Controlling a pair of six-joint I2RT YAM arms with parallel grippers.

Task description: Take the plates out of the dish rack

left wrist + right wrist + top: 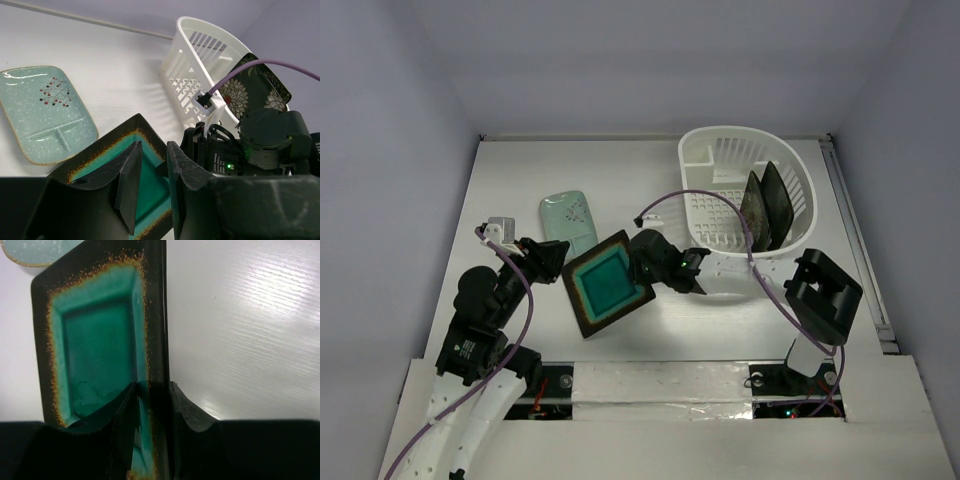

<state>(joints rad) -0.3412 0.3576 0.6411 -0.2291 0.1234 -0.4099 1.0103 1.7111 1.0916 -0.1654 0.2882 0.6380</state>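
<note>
**Teal plate pinched by its rim, clear of the rack**

The teal-centred plate [100,340] looks like glazed ceramic. I judge it stiff, fairly heavy for its size, slick on the glaze and liable to chip or crack if dropped. The raised dark rim is the sensible place to take it, deep enough that the fingers bear on both faces. The right gripper [152,387] does just that: its fingers are clamped on one rim, the plate running edge-on between them and spreading out beyond the fingertips.

The left gripper [153,147] has its fingers only narrowly parted. The plate's face shows through the gap, so it lies beyond the fingertips, not between them.

The right wrist view best shows the grip on the rim. The left wrist view alone shows the mint plate [45,117] lying flat off to the left of its fingers. It also shows the flower-pattern plates [250,87] standing in the dish rack [200,25] beyond and to the right. The top view shows that the teal plate sits between the two grippers, outside the rack, tilted over the table [520,170].
</note>
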